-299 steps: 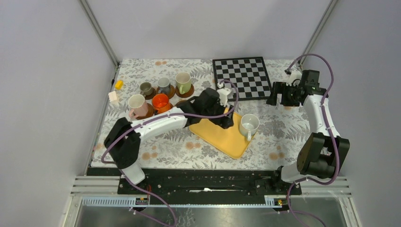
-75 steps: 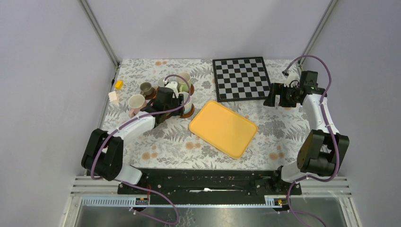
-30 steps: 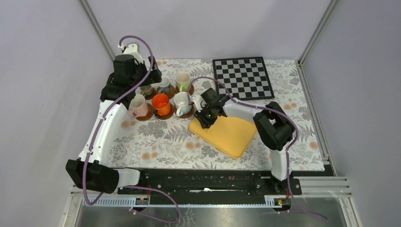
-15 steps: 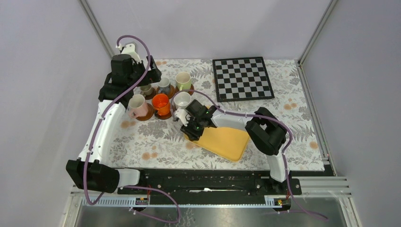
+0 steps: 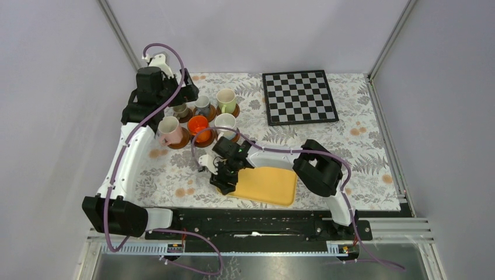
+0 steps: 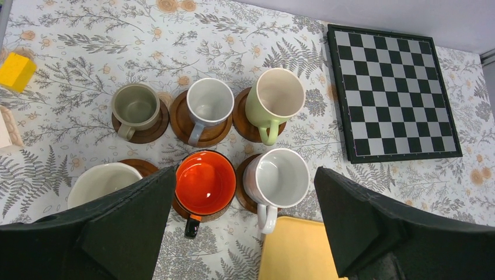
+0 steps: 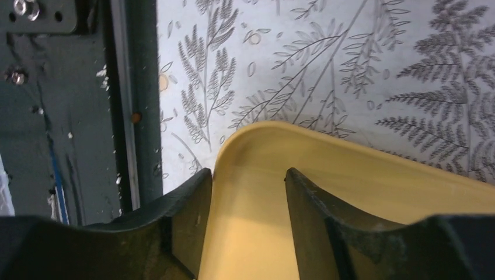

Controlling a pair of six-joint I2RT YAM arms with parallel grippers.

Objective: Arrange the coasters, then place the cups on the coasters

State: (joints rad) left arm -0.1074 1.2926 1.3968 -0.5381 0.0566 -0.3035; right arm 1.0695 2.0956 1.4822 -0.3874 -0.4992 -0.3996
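Observation:
Six cups stand on six dark-brown coasters (image 6: 154, 126) in two rows at the left rear of the table. They are grey-brown (image 6: 135, 105), blue-grey (image 6: 209, 102), pale green (image 6: 279, 96), pinkish (image 6: 102, 184), orange-red (image 6: 205, 182) and white (image 6: 279, 178). My left gripper (image 6: 244, 192) hangs open high above them, holding nothing; in the top view it (image 5: 166, 96) is over the back row. My right gripper (image 7: 246, 175) is opening around the rim of the yellow tray (image 7: 350, 175), one finger inside and one outside, near the front edge (image 5: 225, 181).
The yellow tray (image 5: 265, 185) lies close to the table's front rail (image 7: 58, 116). A chessboard (image 5: 299, 96) sits at the back right. A yellow block (image 6: 16, 71) and a pale block (image 6: 4, 125) lie at the far left edge.
My right gripper has dragged the yellow tray from beside the white cup toward the front edge, turning it. The left arm has risen and moved left to hang above the cups.

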